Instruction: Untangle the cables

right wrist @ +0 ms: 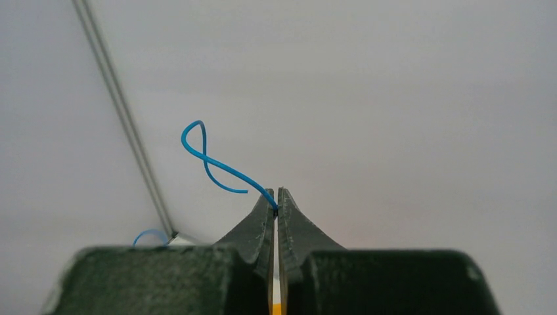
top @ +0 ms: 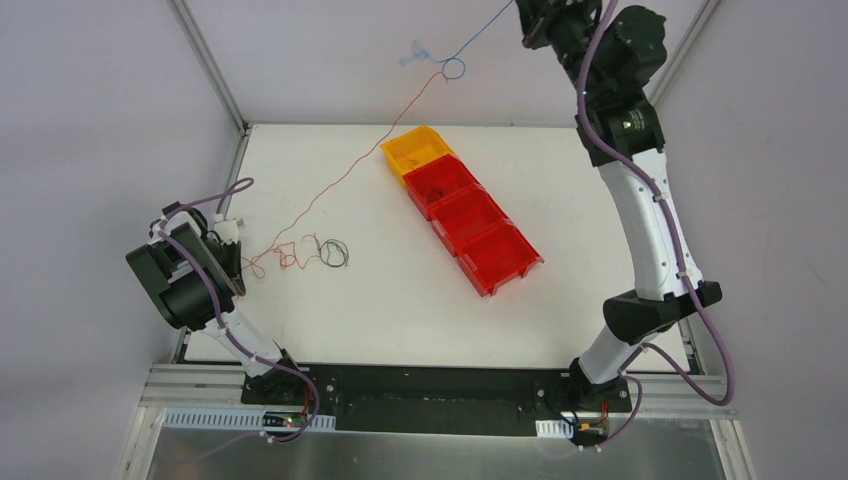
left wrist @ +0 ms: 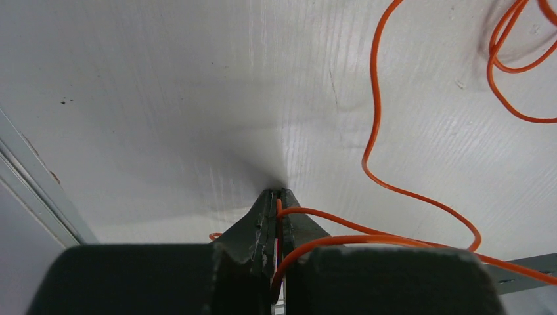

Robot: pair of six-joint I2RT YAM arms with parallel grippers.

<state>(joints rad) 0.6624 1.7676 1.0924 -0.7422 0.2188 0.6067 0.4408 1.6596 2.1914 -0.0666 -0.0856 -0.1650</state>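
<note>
Top view: a white table (top: pixel 560 200) stands inside a frame with grey walls. The left gripper (top: pixel 236 246) sits low at the table's left edge. From this height I cannot tell how its claw stands. Just beside it lies a small tangle of thin cables (top: pixel 298 252), made of orange-red curls with a black wire loop (top: pixel 336 252) at its right end. One long orange-red strand (top: pixel 345 170) leaves the tangle and slants up past the far edge. There it meets a thin blue wire (top: pixel 486 33), which makes a small loop and runs on to the right gripper (top: pixel 522 14), raised high at the far right. A diagonal row of plastic bins, one yellow bin (top: pixel 418 150) and three red bins (top: pixel 475 225), stands mid-table, apart from the cables.

Left wrist view: the left gripper (left wrist: pixel 278 194) has its dark fingers pressed together, pinching the orange-red strand (left wrist: pixel 376 98) right at the tabletop (left wrist: pixel 164 98). The strand curls away to the right in wide loops that lie on the white surface.

Right wrist view: the right gripper (right wrist: pixel 276 193) is closed tight on the end of the thin blue wire (right wrist: pixel 230 173). The wire curls up to the left in a figure-eight shape against the plain grey wall.
</note>
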